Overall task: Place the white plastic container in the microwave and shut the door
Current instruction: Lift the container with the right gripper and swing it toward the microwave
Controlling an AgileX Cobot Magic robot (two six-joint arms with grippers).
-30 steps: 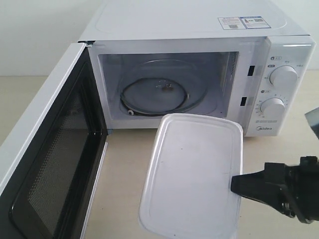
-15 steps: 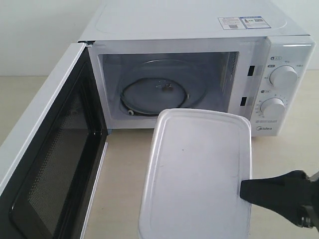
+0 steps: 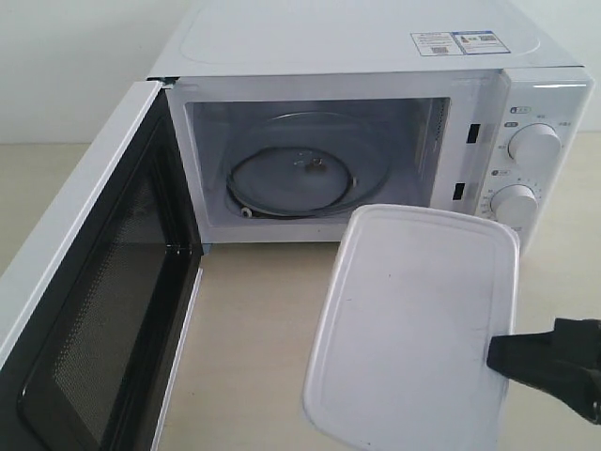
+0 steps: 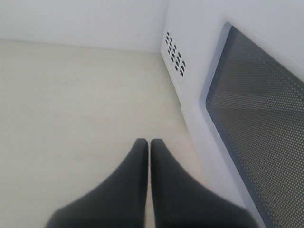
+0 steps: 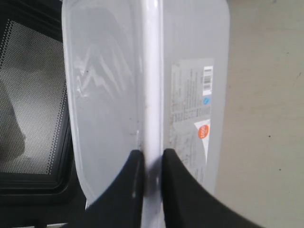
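— Where's the container (image 3: pixel 413 324)?

— In front of the microwave (image 3: pixel 376 56), over toward the side with the dials (image 3: pixel 533 144), lid tilted to the camera. It looks lifted off the table (image 3: pixel 254 329), though the underside is hidden.

— What's holding it?

— The right gripper (image 5: pixel 148 159). Its jaws are pinched on the rim (image 5: pixel 152 71), next to the label (image 5: pixel 192 104).

— And the door (image 3: pixel 103 319)?

— Swung wide open, mesh side showing. The turntable (image 3: pixel 291 178) inside is bare.

— The left gripper (image 4: pixel 149 145)?

— Fingers pressed together on nothing, hanging over the table just beside the door.
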